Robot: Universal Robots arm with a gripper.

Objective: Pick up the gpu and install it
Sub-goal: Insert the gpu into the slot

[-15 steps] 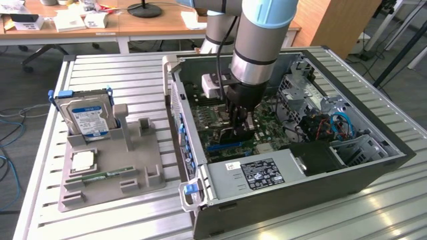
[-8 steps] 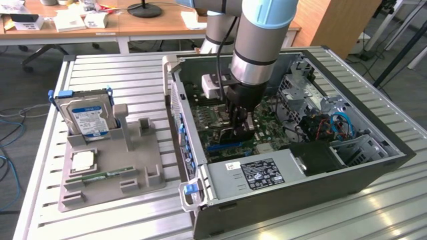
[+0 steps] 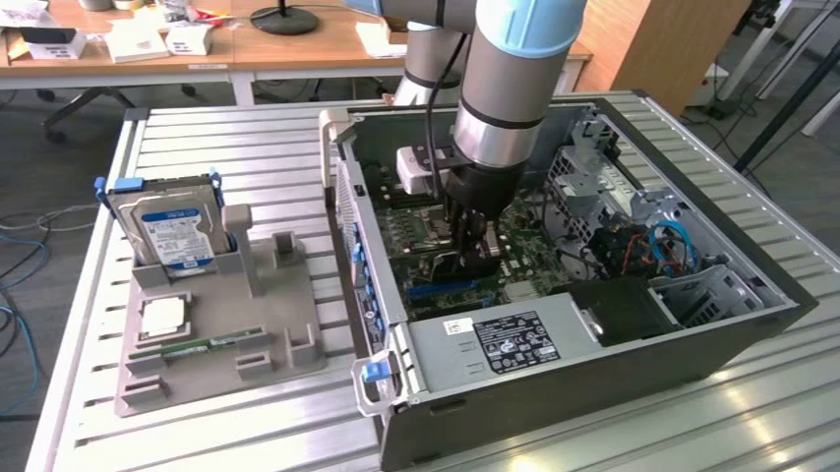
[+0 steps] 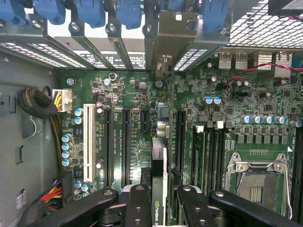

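**A:** Where's the gpu (image 4: 159, 187)?

**B:** In the gripper (image 4: 162, 191). The fingers are closed on both faces and the card is held on edge. It's inside the PC case (image 3: 591, 413), low over the motherboard (image 4: 142, 94). I'd judge it's not seated.

**A:** Why on edge?

**B:** Probably so the connector edge faces down into a slot. The card runs parallel to the long black expansion slots (image 4: 126, 142), between two of them. I can't tell which one it's lined up with. Its far end points toward the rear bracket openings under the blue retention clips (image 4: 129, 12), where a card bracket would land.

**A:** And the case?

**B:** It's lying on its side with the panel off, so the arm can come straight down.

**A:** Other parts?

**B:** They're on the grey fixture tray (image 3: 263, 305) at the exterior view's left, well apart from the case. The hard drive (image 3: 164, 221) stands upright in a cradle. The CPU (image 3: 164, 317) lies flat, and the memory stick (image 3: 197, 346) stands on its long edge just beside it. The cradles presumably hold each part in a known pose for picking.

**A:** Any writing?

**B:** There's a green-and-white logo on the card's upper edge. It looks like Nvidia's mark, and the letters read "NVIDIA". The white silkscreen beside the slots is too fine to read. The hard drive has a blue-and-white label and the power supply (image 3: 525, 339) has a black-and-white one. I can't read either.
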